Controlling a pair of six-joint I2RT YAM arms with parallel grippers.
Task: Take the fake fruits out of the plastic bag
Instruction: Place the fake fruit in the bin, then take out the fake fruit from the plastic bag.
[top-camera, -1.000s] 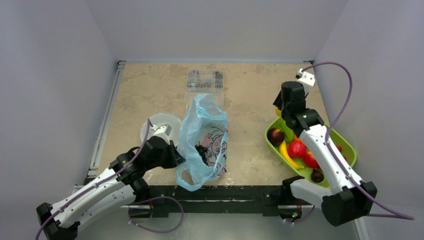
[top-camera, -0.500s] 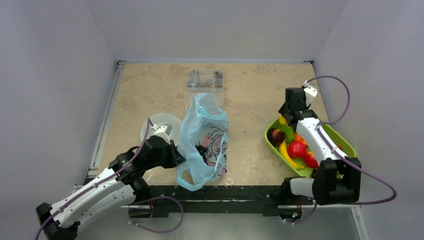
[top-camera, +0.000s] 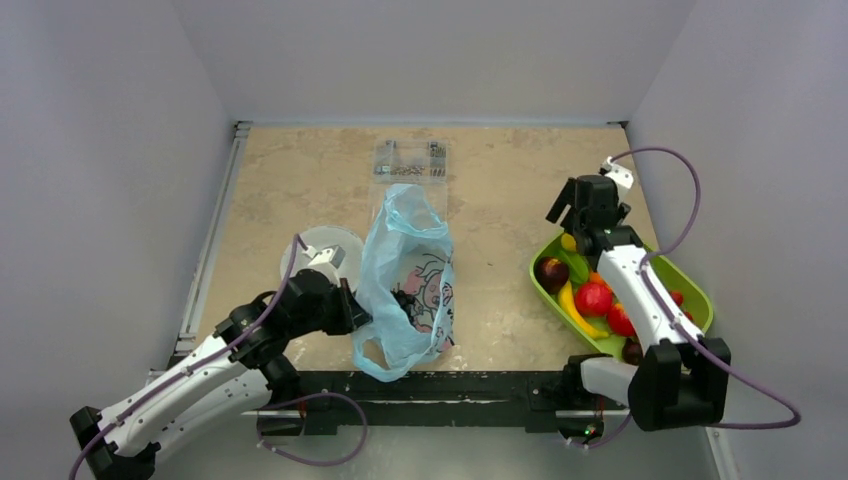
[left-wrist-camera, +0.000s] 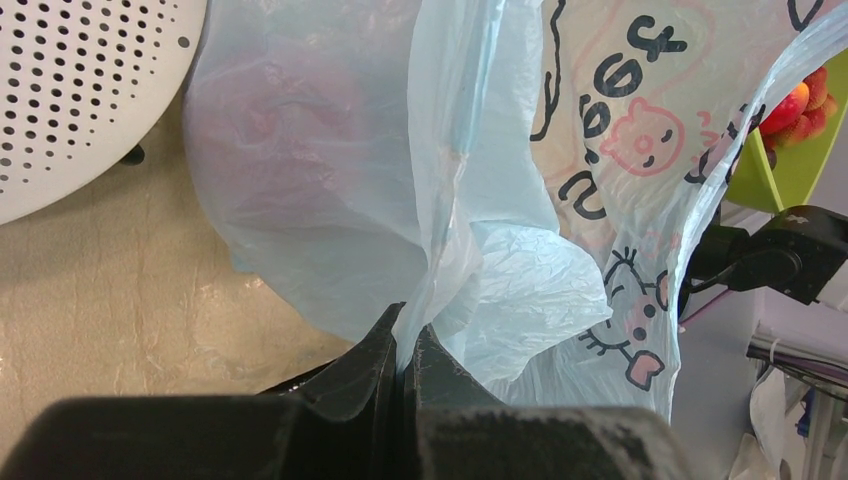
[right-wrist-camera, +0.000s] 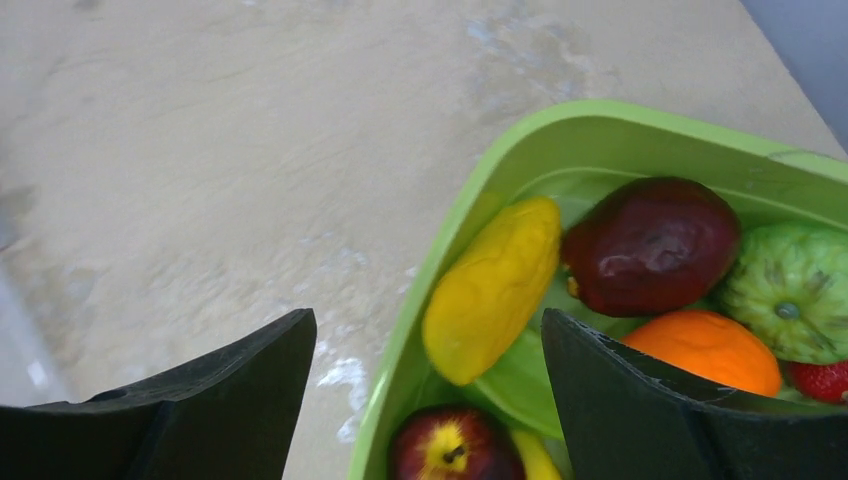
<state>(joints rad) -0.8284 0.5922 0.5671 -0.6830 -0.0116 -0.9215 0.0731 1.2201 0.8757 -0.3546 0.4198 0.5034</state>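
The light-blue plastic bag (top-camera: 405, 280) with the cartoon print stands at the middle front of the table. My left gripper (top-camera: 362, 318) is shut on a fold of its edge; the left wrist view shows the film (left-wrist-camera: 330, 180) pinched between the closed jaws (left-wrist-camera: 405, 340). A dark shape (top-camera: 405, 300) shows inside the bag. My right gripper (top-camera: 585, 222) is open and empty above the far end of the lime-green tray (top-camera: 695, 290). Below it lie a yellow fruit (right-wrist-camera: 492, 288), a dark red fruit (right-wrist-camera: 650, 245), an orange (right-wrist-camera: 705, 350) and an apple (right-wrist-camera: 455, 450).
A white perforated disc (top-camera: 320, 250) lies left of the bag, touching it. A clear box (top-camera: 410, 160) with small parts sits behind the bag. The tray also holds a banana (top-camera: 575, 308) and a red apple (top-camera: 593, 298). Walls close in on three sides.
My right gripper came down over the tray's far end and opened; the yellow fruit it carried now lies in the tray. The left gripper and bag have not moved.
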